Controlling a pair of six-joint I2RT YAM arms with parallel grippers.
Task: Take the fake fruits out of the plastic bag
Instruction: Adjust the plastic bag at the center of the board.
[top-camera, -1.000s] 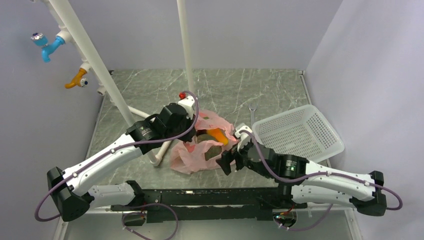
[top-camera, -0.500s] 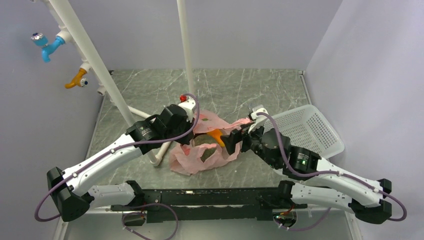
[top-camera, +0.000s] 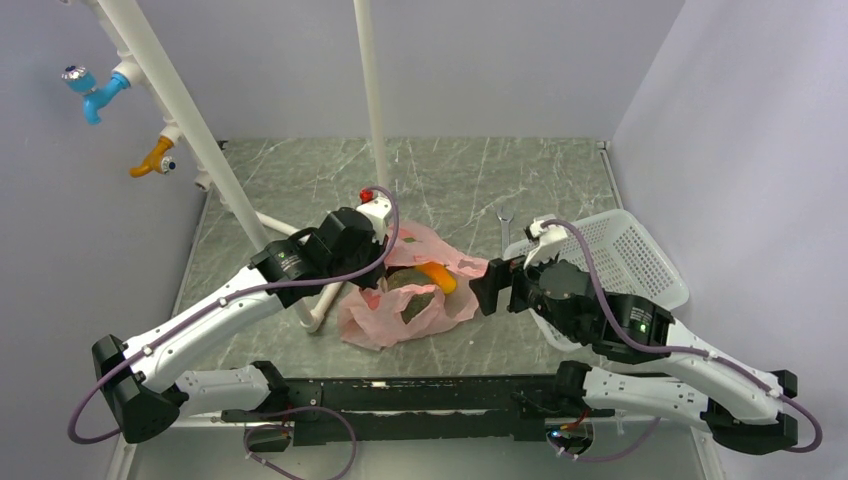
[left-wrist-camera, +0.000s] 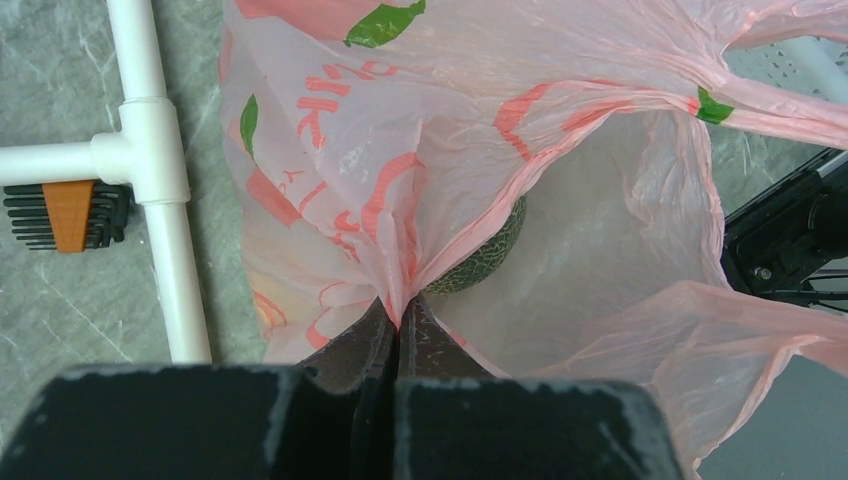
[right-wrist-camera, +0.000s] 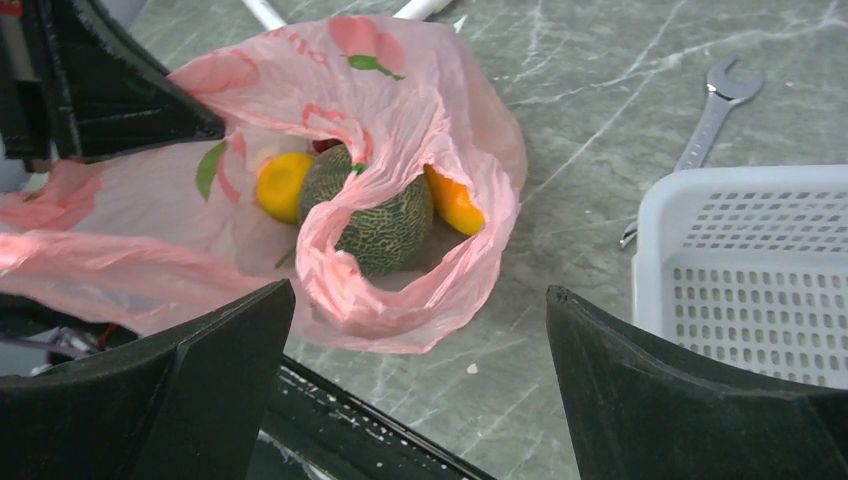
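Observation:
The pink plastic bag (top-camera: 385, 318) lies crumpled in the middle of the table with its mouth open toward the right. Inside it are fake fruits: a netted green melon (right-wrist-camera: 372, 212), a yellow piece (right-wrist-camera: 282, 185) and an orange piece (right-wrist-camera: 455, 204). My left gripper (left-wrist-camera: 400, 318) is shut on a pinched fold of the bag's rim, with the melon (left-wrist-camera: 488, 258) just beyond its tips. Spread wide and holding nothing, my right gripper (right-wrist-camera: 418, 290) hovers off the bag's right side, clear of the plastic. In the top view the left gripper (top-camera: 383, 270) is at the bag's left edge and the right gripper (top-camera: 487, 290) at its right.
A white mesh basket (top-camera: 610, 262) stands tilted at the right, partly under the right arm. A wrench (top-camera: 503, 228) lies behind the bag. White pipe frame (top-camera: 235, 195) crosses the left side, with a hex key set (left-wrist-camera: 65, 213) beside it.
My right arm has swung from the bag's front edge up and to the right, toward the basket, its jaws staying wide. The left gripper holds the bag as before.

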